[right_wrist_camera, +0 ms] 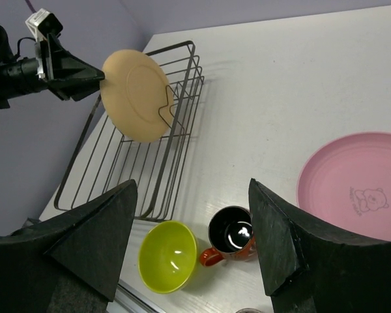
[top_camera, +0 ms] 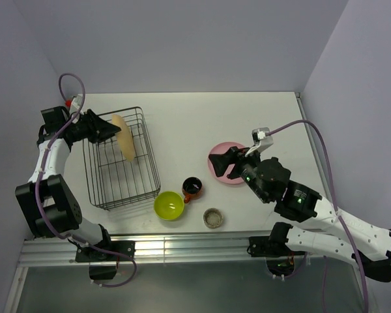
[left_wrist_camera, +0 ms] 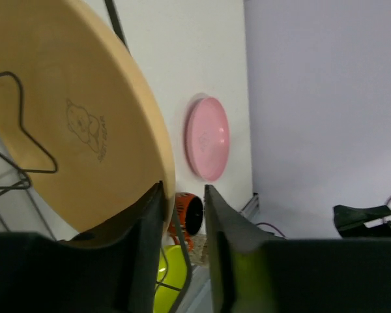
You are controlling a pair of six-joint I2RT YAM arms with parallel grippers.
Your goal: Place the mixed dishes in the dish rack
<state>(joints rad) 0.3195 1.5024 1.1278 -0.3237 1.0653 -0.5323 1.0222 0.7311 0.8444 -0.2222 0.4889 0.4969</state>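
The yellow-orange plate (top_camera: 124, 138) stands on edge inside the black wire dish rack (top_camera: 120, 189), leaning on an upright prong; it also shows in the left wrist view (left_wrist_camera: 72, 111) and the right wrist view (right_wrist_camera: 135, 94). My left gripper (top_camera: 111, 130) (left_wrist_camera: 182, 189) is at the plate's rim, its jaws a little apart, with the rim against the left finger. My right gripper (top_camera: 231, 163) (right_wrist_camera: 192, 186) is open and empty, above the left part of the pink plate (top_camera: 217, 172) (right_wrist_camera: 355, 182). The lime-green bowl (top_camera: 169, 205) (right_wrist_camera: 168, 255), the red-orange mug (top_camera: 192, 188) (right_wrist_camera: 231, 233) and the grey-beige cup (top_camera: 213, 218) stand on the table.
Walls close the table at the back and at both sides. A metal rail (top_camera: 182, 246) runs along the near edge. The bowl sits just off the rack's near right corner. The pink plate also shows in the left wrist view (left_wrist_camera: 207, 138).
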